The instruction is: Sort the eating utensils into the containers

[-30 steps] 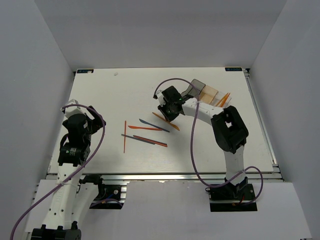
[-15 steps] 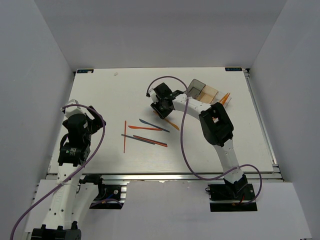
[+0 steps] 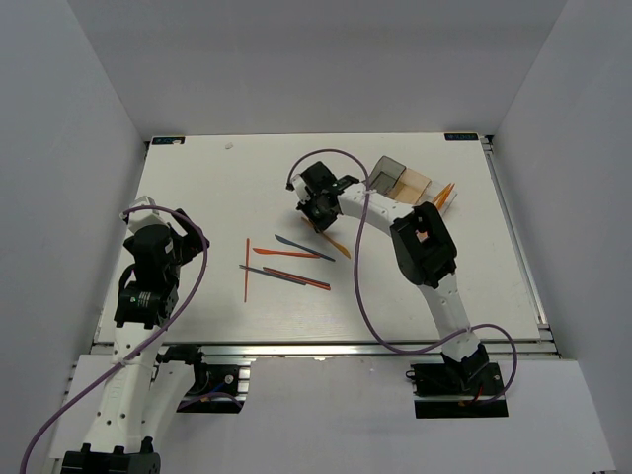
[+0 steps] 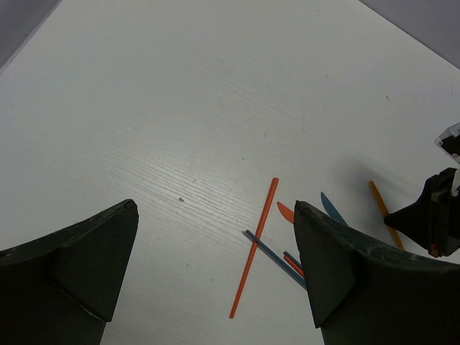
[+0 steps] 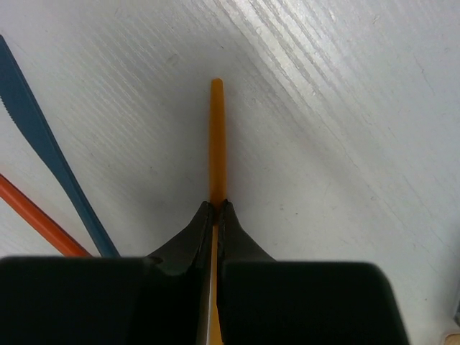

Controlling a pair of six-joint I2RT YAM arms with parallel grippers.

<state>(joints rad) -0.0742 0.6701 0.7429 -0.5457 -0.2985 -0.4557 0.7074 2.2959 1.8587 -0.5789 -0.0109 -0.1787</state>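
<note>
My right gripper (image 3: 318,205) is down at the table, shut on the upper end of an orange utensil (image 3: 339,245). The right wrist view shows the jaws (image 5: 216,208) pinched on its thin orange shaft (image 5: 216,129). Other utensils lie at mid-table: an orange stick (image 3: 247,269), an orange knife (image 3: 281,253), a blue knife (image 3: 304,247), and a blue-grey stick beside a red one (image 3: 288,277). The bins stand at the back right: dark grey (image 3: 387,174), amber (image 3: 416,185) and clear (image 3: 437,200), with orange utensils leaning in the clear one. My left gripper (image 4: 215,280) is open and empty, above the left of the table.
In the right wrist view the blue knife (image 5: 43,147) and an orange-red utensil (image 5: 39,219) lie just left of my fingers. The left wrist view shows the orange stick (image 4: 255,244) crossing the blue-grey stick (image 4: 273,257). The table's right edge rail (image 3: 513,232) runs past the bins.
My right gripper has moved left, away from the bins, and now sits on the orange utensil's upper end. The left arm has not moved.
</note>
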